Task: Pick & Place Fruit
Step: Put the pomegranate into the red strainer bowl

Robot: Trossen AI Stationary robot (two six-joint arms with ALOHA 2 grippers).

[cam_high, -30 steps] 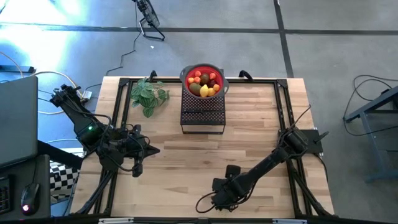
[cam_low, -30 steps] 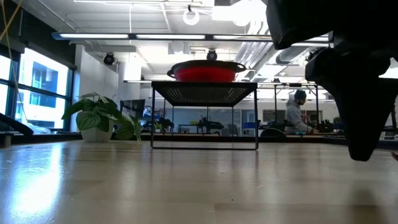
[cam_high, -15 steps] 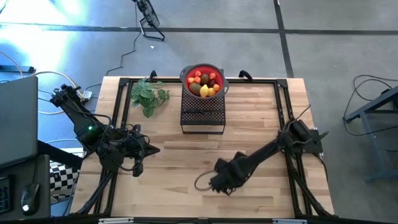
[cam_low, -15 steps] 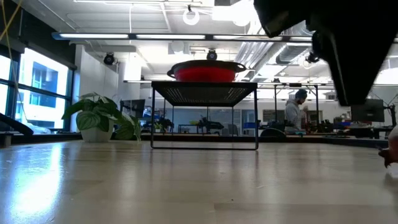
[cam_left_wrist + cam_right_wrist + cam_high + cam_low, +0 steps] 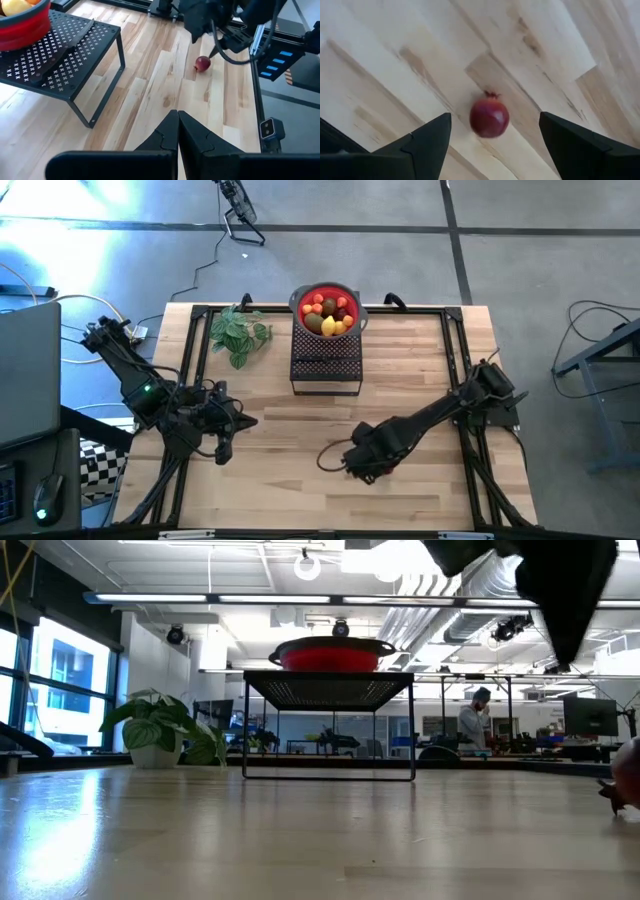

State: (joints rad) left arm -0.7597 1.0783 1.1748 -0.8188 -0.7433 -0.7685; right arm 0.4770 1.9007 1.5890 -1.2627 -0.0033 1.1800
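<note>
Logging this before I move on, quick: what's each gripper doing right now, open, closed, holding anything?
Left gripper: closed, holding nothing.
Right gripper: open above the dark red fruit on the table, not holding it.

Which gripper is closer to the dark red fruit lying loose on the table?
The right. The right gripper hangs open directly above the dark red fruit, one finger to each side. The left gripper is shut, well across the table from it.
</note>
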